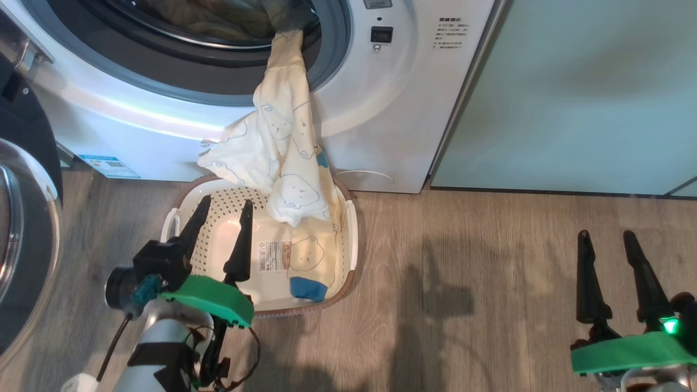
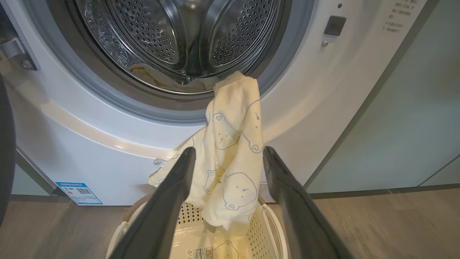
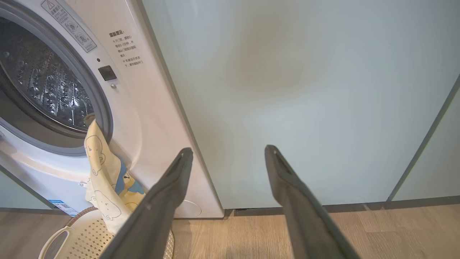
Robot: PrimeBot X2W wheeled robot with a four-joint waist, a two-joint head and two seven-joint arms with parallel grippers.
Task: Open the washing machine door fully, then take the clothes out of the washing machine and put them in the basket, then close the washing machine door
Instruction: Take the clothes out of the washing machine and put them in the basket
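The white washing machine point(image 1: 392, 109) stands with its porthole uncovered; its black-rimmed door point(image 1: 22, 239) is swung out at the far left. Pale yellow bear-print clothes point(image 1: 283, 147) hang from the porthole's lower right lip down into the cream basket point(image 1: 351, 228) on the floor, with a blue part at the bottom. More fabric point(image 2: 151, 77) lies inside the drum. My left gripper point(image 1: 226, 209) is open over the basket's left half, holding nothing; the hanging clothes point(image 2: 230, 151) are just beyond its tips. My right gripper point(image 1: 607, 237) is open above the floor at the right, empty.
A pale green cabinet front point(image 1: 577, 92) stands right of the machine. Wooden floor point(image 1: 463, 305) spreads between basket and right gripper. A blue label point(image 1: 109, 166) sits low on the machine's front. The basket point(image 3: 82, 237) touches the machine's base.
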